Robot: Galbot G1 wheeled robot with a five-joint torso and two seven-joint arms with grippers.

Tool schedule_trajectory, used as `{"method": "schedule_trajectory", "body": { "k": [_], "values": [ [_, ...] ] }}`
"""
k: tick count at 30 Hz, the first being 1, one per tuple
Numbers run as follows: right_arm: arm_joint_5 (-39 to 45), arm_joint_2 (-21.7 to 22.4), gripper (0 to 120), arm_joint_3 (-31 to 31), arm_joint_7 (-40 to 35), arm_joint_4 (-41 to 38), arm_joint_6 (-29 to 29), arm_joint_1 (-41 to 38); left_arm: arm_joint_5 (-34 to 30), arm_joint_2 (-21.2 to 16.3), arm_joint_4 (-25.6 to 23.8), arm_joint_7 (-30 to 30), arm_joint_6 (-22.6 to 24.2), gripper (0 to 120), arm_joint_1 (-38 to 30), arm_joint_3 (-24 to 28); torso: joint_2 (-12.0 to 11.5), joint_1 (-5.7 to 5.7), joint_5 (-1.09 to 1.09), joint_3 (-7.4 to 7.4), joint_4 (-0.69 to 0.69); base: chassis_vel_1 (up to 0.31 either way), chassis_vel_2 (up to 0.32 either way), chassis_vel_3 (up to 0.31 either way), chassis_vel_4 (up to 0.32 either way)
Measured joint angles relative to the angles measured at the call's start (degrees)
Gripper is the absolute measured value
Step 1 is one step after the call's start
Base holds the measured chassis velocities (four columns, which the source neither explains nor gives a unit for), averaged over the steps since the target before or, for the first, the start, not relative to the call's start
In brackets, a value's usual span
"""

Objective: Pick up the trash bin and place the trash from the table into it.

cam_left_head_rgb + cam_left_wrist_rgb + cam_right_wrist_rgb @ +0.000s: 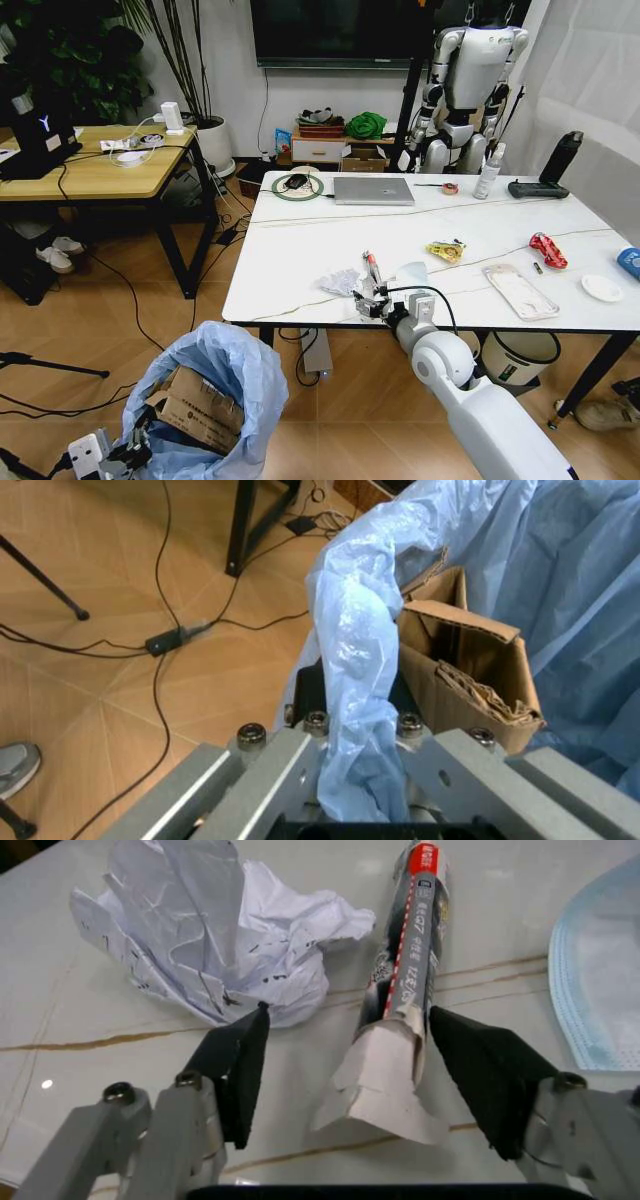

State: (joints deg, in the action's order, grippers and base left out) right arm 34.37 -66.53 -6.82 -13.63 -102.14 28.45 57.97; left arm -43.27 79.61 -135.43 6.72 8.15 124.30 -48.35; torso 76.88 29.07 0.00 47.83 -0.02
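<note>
The trash bin (205,395), lined with a billowing light-blue bag, hangs low at my left with brown cardboard (470,667) inside. My left gripper (360,739) is shut on the bag at the bin's rim. On the white table (300,250), near its front edge, my right gripper (348,1011) is open and straddles a red-and-grey tube wrapper (405,990). Crumpled white paper (215,937) lies just beside it, and a light-blue face mask (600,975) on the other side. Farther right lie a yellow wrapper (445,250), a crushed red can (547,250), clear packaging (520,290), a white lid (601,288) and a blue can (630,262).
A silver laptop (373,190), a coiled cable (297,187), a spray bottle (488,172) and a black controller (538,188) sit along the table's far side. A cream bin (520,357) stands under the table. A wooden desk (90,165) is at left; cables cross the floor.
</note>
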Motion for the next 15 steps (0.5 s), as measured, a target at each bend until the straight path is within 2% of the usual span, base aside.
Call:
{"method": "schedule_trajectory", "body": {
  "k": [8, 9, 10, 11, 15],
  "values": [
    [-1.9, -0.4, 29, 0.0, -0.1, 1.1, -0.2, 0.0, 0.0, -0.3, 0.2, 0.2, 0.0, 0, -0.6, 0.4, 0.0, 0.00, 0.01, 0.00, 0.00, 0.000, 0.000, 0.000, 0.000],
    [-2.1, -0.4, 29, -0.1, -0.1, 1.1, -0.2, 0.1, 0.0, -0.5, 0.3, 0.3, 0.1, 0, -0.7, 0.5, 0.0, 0.00, 0.00, 0.00, 0.01, 0.000, 0.000, 0.000, 0.000],
    [-2.4, -0.4, 20, -0.3, -0.1, 1.1, -0.2, 0.4, -0.1, -0.9, 0.4, 0.6, 0.2, 0, -0.8, 0.5, 0.0, 0.00, 0.00, 0.00, 0.01, 0.000, 0.000, 0.000, 0.000],
    [-2.4, -0.4, 20, -0.3, -0.1, 1.1, -0.2, 0.4, -0.1, -0.9, 0.4, 0.6, 0.2, 0, -0.8, 0.5, 0.0, 0.00, 0.00, 0.00, 0.01, 0.000, 0.000, 0.000, 0.000],
    [-2.6, 0.1, 5, -0.7, -0.2, 0.9, -0.7, 1.2, -1.1, -3.1, 0.7, 1.6, 0.5, 0, -1.0, 0.3, 0.0, 0.00, -0.01, -0.01, 0.00, 0.000, 0.000, 0.000, 0.000]
  ]
}}
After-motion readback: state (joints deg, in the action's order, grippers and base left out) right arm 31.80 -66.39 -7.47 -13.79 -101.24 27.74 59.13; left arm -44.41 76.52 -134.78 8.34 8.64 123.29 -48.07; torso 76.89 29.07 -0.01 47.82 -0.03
